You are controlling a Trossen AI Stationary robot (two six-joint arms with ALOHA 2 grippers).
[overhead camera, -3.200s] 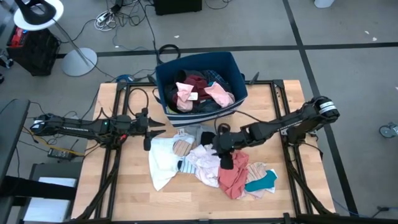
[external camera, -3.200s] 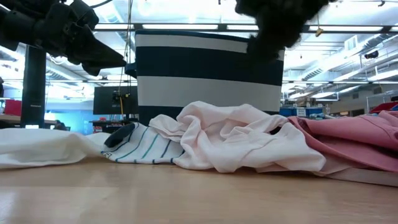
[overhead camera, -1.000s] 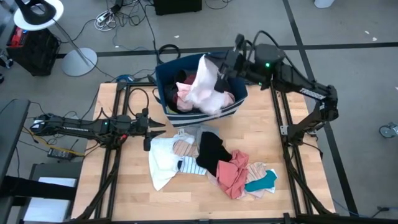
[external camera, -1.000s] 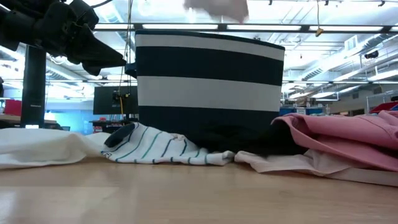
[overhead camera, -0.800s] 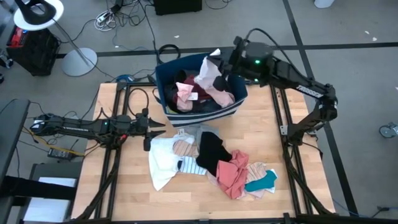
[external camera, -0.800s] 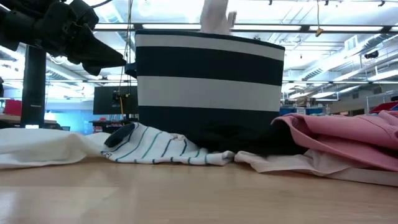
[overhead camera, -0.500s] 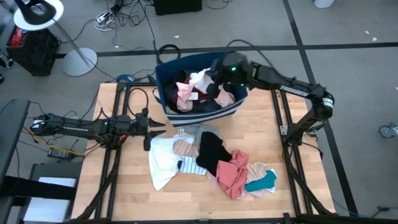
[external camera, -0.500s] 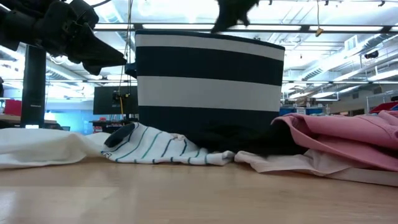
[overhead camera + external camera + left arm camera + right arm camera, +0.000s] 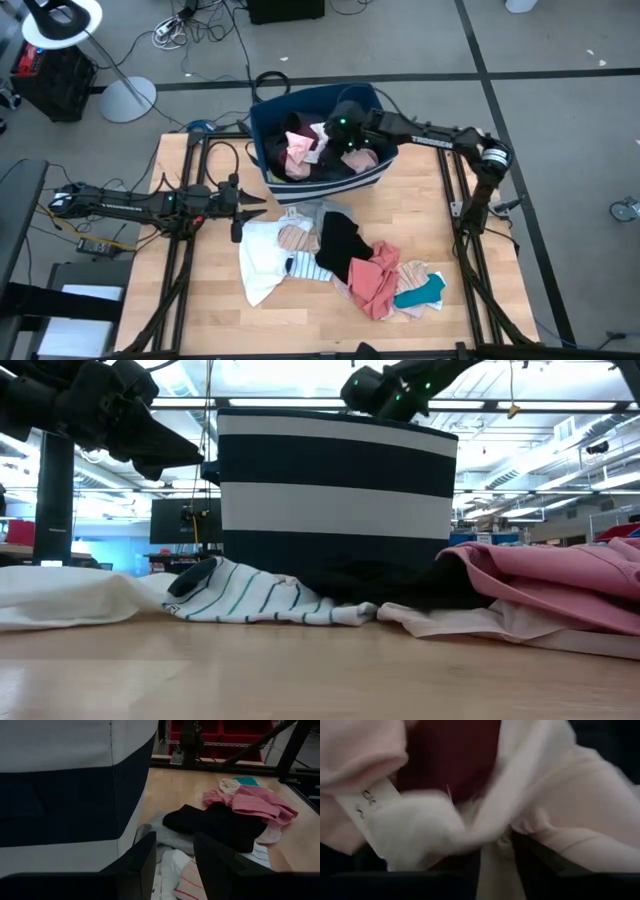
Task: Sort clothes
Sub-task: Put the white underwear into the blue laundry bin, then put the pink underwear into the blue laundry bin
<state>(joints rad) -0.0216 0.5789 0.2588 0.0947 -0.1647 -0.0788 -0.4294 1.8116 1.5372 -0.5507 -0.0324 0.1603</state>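
A navy bin with white stripes (image 9: 372, 170) stands at the table's far edge, holding pink, maroon and dark garments. My right gripper (image 9: 335, 128) reaches down inside it, opening around a pale pink garment (image 9: 318, 133); its wrist view (image 9: 496, 870) shows this cloth between the fingers. More clothes lie in a heap on the table: white (image 9: 260, 262), striped (image 9: 302, 266), black (image 9: 343, 243), coral pink (image 9: 375, 282), teal (image 9: 420, 292) and grey (image 9: 312, 212). My left gripper (image 9: 250, 207) hovers open and empty above the table's left part, near the white garment. My right gripper is letting go of a bunched fold of the pale pink garment (image 9: 496, 851) between its two fingers. The fingers slant down into the bin from the table's right side. The garment lies crumpled on the other clothes in the bin (image 9: 555, 820), slack.
The bin shows in the low view (image 9: 335, 500) behind the heap and fills part of the left wrist view (image 9: 70, 795). Bare wood lies along the near edge (image 9: 300, 325) and at the far right (image 9: 430, 170). Black frame rails (image 9: 455, 200) run along both sides.
My right gripper has gone from above the bin's right rim down and toward the table's left, into the bin, carrying the pale pink garment. The garment hung spread out above the bin a second ago; now it lies bunched among the clothes inside.
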